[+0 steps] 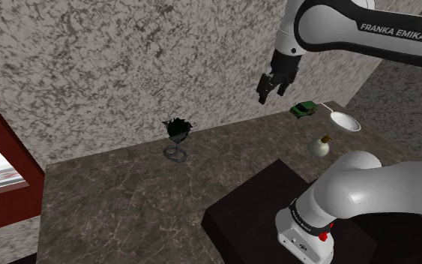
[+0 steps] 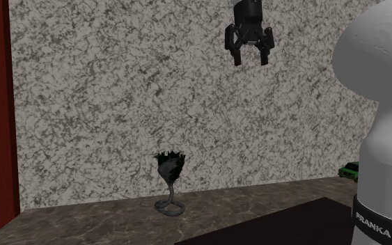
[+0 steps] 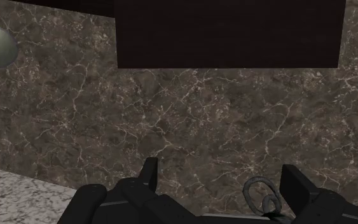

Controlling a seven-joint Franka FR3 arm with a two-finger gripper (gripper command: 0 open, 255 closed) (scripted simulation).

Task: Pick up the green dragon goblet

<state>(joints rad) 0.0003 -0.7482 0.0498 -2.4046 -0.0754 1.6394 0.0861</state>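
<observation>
The black gripper [image 1: 273, 91] hangs high above the dark marble counter [image 1: 119, 202] with its fingers spread apart, holding and touching nothing. The dragon goblet [image 1: 177, 139] stands upright on its coiled stem near the speckled wall [image 1: 127, 67], well to the shoulder view's left of the gripper and far below it. A green toy car [image 1: 300, 109], a white pan [image 1: 344, 120] and a small round corked bottle [image 1: 321, 146] lie to the right, well apart from the goblet, with bare counter around it and a red window frame [image 1: 7, 150] at the far left.
</observation>
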